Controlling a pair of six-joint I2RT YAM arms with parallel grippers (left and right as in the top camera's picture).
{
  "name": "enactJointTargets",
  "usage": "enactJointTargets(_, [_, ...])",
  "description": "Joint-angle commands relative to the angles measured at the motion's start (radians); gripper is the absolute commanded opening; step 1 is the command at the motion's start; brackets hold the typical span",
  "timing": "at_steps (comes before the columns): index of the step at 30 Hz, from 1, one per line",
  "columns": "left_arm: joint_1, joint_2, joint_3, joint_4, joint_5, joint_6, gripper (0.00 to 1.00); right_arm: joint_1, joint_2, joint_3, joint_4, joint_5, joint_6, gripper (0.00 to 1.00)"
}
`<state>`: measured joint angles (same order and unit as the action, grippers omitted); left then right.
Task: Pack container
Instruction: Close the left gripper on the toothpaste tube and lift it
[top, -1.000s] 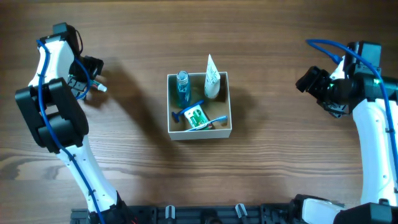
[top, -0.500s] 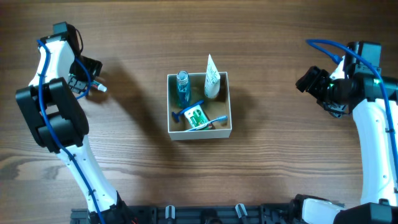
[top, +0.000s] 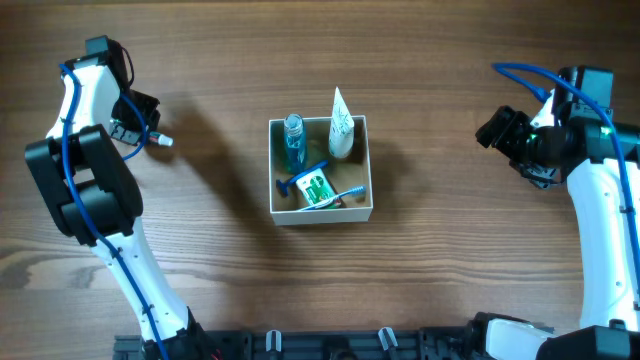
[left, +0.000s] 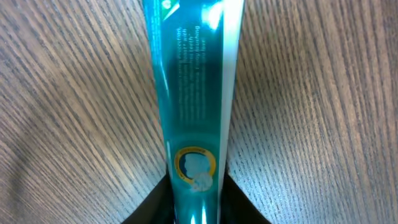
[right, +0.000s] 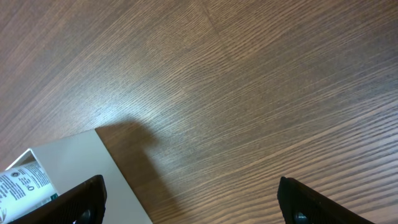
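The container (top: 363, 206), a white-walled box with a tan inside, sits mid-table. It holds a blue bottle (top: 293, 141), a white tube (top: 341, 124), a blue razor (top: 299, 181), a green-and-white packet (top: 318, 189) and a toothbrush (top: 348, 193). At the far left my left gripper (top: 143, 125) is shut on a teal tube (left: 193, 93), both fingers pressed against its sides (left: 198, 208). The tube's white cap (top: 163, 141) pokes out toward the box. My right gripper (top: 497, 128) hangs open to the right of the box, nothing between its fingers (right: 196, 205).
The right wrist view catches the container's white corner (right: 81, 165) and the white tube's label (right: 25, 180) at lower left. Bare wooden tabletop (top: 450, 250) surrounds the box on all sides. A black rail (top: 330, 345) runs along the front edge.
My left gripper's jaws have closed from wide open onto the teal tube. The right arm and the things in the box have not moved.
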<state>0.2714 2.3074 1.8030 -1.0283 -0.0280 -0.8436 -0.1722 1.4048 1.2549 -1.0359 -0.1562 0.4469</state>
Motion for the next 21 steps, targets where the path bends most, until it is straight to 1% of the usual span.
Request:
enactJointTargets(1, [0.005, 0.045, -0.003, -0.008, 0.021, 0.001, 0.19, -0.003, -0.011, -0.006, 0.003, 0.006, -0.003, 0.89])
enactJointTargets(4, [0.005, 0.045, -0.003, -0.009, 0.023, 0.001, 0.13, -0.003, -0.011, -0.006, 0.003, 0.006, -0.002, 0.89])
enactJointTargets(7, [0.005, 0.045, -0.003, -0.009, 0.041, 0.001, 0.1, -0.003, -0.011, -0.006, 0.003, 0.006, -0.002, 0.89])
enactJointTargets(11, [0.005, 0.045, -0.003, -0.008, 0.062, 0.002, 0.04, -0.003, -0.011, -0.006, 0.003, 0.006, -0.003, 0.89])
enactJointTargets(17, [0.005, 0.023, -0.003, -0.009, 0.063, 0.002, 0.04, -0.003, -0.011, -0.006, 0.003, 0.006, -0.003, 0.89])
enactJointTargets(21, [0.001, -0.04, -0.003, -0.008, 0.073, 0.054, 0.04, -0.003, -0.011, -0.006, 0.004, 0.006, -0.003, 0.89])
